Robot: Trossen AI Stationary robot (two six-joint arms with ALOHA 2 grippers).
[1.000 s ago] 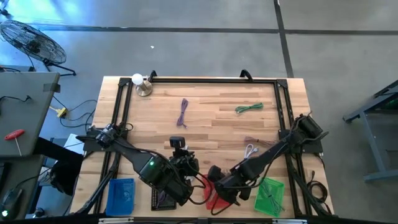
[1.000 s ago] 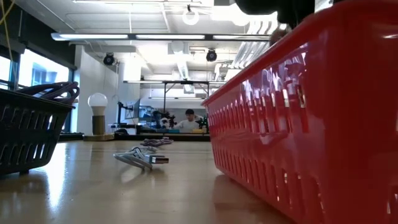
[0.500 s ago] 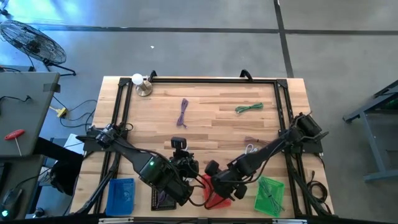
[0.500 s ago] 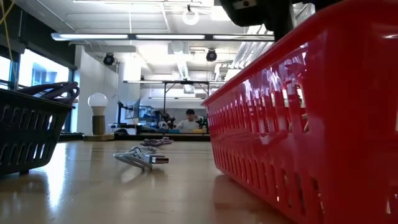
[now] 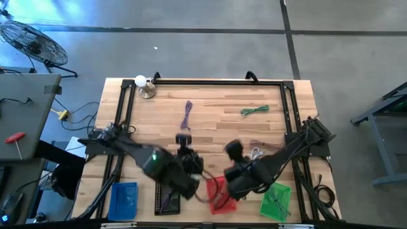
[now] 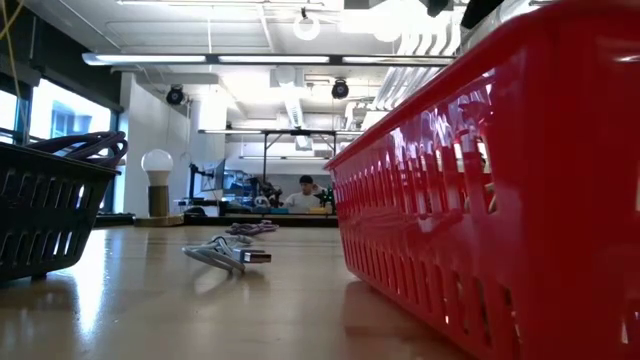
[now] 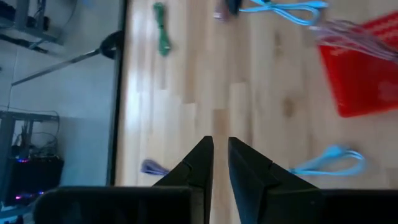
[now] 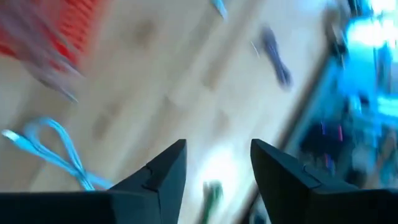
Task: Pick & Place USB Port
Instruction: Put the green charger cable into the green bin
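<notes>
I see the left gripper (image 7: 215, 163) near table centre, fingers nearly closed, empty. Right gripper (image 8: 217, 163) at four o'clock, fingers partly open, empty. The white cable (image 5: 255, 153) lies at three o'clock; the red basket (image 5: 216, 193) sits at six.

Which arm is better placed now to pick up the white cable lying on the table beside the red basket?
Right, probably. In the high view, the right claw is open and close beside the white cable. The left claw is nearly shut and sits farther away, left of the red basket.
</notes>
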